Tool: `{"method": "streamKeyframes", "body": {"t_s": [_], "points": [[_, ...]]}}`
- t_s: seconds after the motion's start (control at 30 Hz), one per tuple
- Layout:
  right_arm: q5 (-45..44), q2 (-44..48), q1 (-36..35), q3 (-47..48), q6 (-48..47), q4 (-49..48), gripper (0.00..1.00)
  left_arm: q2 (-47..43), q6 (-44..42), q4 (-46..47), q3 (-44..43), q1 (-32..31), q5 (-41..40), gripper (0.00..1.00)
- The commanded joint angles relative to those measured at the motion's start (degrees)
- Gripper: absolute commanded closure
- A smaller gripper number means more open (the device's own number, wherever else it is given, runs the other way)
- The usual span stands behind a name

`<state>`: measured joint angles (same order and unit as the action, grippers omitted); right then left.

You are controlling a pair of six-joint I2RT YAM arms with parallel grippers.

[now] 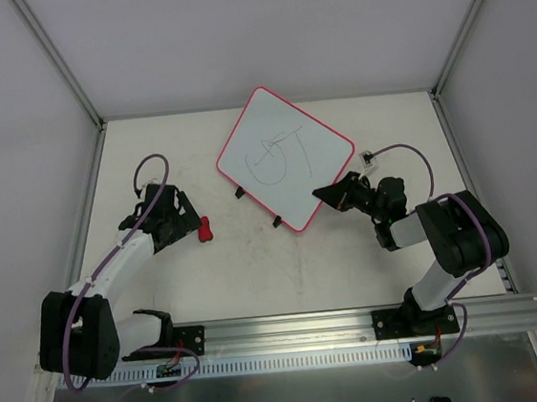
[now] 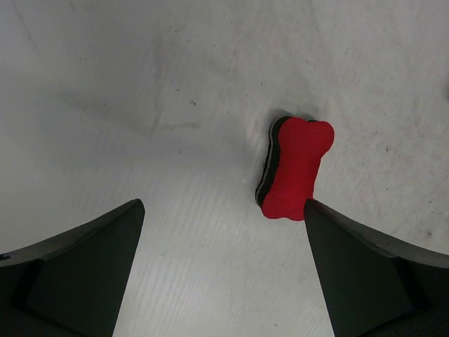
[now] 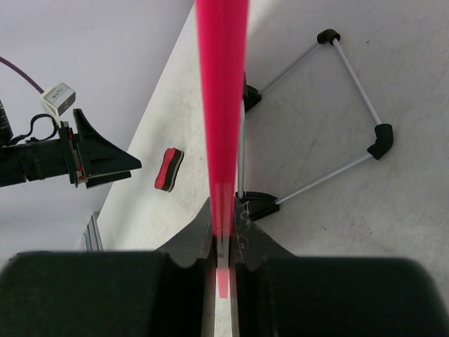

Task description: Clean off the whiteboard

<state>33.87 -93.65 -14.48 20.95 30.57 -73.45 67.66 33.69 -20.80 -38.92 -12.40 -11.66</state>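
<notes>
The whiteboard (image 1: 286, 158) lies upper-centre on the table (image 1: 258, 279), its scribble (image 1: 267, 169) unerased and its lower-right rim pinched in the right gripper's (image 1: 333, 194) jaws, while the left gripper (image 1: 190, 225), jaws spread, hovers at the red eraser (image 1: 205, 230), which I'd say it must grasp next.

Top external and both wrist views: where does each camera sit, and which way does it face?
Top external: above and behind the arms, looking down on the table and whiteboard; both arms show.
Left wrist: on the left arm, facing down at the red eraser; the open left hand frames it.
Right wrist: on the right arm, looking along the whiteboard's rim, which the right hand pinches.
Shared: all three show the red eraser.
</notes>
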Motion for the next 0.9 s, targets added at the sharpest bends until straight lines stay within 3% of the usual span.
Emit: {"method": "streamKeyframes", "body": {"t_s": [0.0, 0.43, 0.87], "points": [[2.0, 1.0, 0.1, 2.1, -1.5, -14.4, 1.00, 3.0, -0.7, -1.3, -3.8, -0.5, 2.3, 0.01], [2.3, 0.5, 0.0, 2.4, -1.2, -14.4, 1.00, 11.1, -2.7, -3.6, -8.5, -1.0, 1.6, 0.01], [2.7, 0.5, 0.2, 2.4, -1.1, -14.4, 1.00, 19.4, -3.1, -4.3, -14.0, -7.5, 1.1, 0.02]]}}
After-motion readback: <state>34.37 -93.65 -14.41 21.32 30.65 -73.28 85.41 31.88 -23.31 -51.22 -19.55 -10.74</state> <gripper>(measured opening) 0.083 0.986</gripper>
